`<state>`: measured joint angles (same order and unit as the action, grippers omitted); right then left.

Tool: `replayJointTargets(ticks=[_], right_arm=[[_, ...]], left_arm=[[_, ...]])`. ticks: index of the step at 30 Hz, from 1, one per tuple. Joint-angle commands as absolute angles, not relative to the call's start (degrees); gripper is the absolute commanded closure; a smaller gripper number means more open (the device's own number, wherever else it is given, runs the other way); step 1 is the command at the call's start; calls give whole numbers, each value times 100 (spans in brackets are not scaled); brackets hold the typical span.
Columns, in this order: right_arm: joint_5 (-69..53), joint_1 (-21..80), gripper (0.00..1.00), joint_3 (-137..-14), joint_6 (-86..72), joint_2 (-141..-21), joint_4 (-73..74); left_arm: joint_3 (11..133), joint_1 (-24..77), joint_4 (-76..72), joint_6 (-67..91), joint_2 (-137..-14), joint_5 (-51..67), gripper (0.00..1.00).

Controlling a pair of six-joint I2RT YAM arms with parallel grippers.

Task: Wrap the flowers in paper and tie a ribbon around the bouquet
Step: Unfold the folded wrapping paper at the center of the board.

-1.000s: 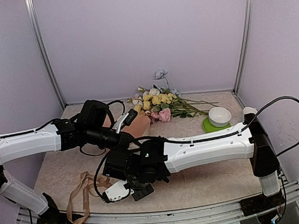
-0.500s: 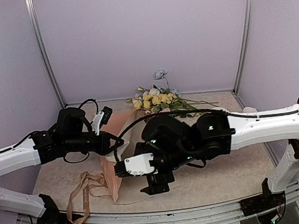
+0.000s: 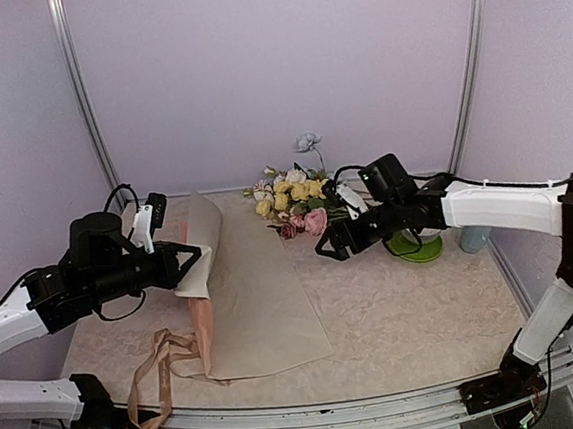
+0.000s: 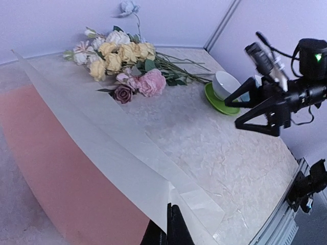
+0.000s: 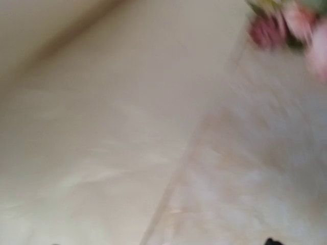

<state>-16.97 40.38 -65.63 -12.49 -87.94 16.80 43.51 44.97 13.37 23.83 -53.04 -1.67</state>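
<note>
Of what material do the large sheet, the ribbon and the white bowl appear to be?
The paper: thin matte paper, creased and curling. The ribbon: soft fabric, probably, lying in limp loops. The white bowl: glazed ceramic or plastic, smooth and slightly glossy.

The paper (image 3: 264,297) is seen to be thin and matt. The table (image 3: 426,313) is finished in a mottled, stone-like pattern.
</note>
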Motion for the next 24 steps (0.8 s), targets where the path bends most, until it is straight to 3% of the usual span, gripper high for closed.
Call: replayJointTargets(ticks=[1,6,11,18,24], right_arm=[[-638,4379,17,-7341,-1877,-9999,2643],[-837,4732,16,-7891,-2063,-11048,3090],[-1900,4797,18,-7476,-2457,-11153,2532],[-3233,4978,17,-7374,-3204,-11496,1676],[-3521,5005,17,-7208,-3562,-11412,1165]], left_arm=[[3946,4502,1507,3227,-4553,-971,100],[3158,4701,576,3678,-3880,-481,100],[3025,4771,401,3763,-3479,-408,100],[3097,4877,-310,3797,-3730,-29,100],[3593,5076,-741,3481,-4081,58,100]])
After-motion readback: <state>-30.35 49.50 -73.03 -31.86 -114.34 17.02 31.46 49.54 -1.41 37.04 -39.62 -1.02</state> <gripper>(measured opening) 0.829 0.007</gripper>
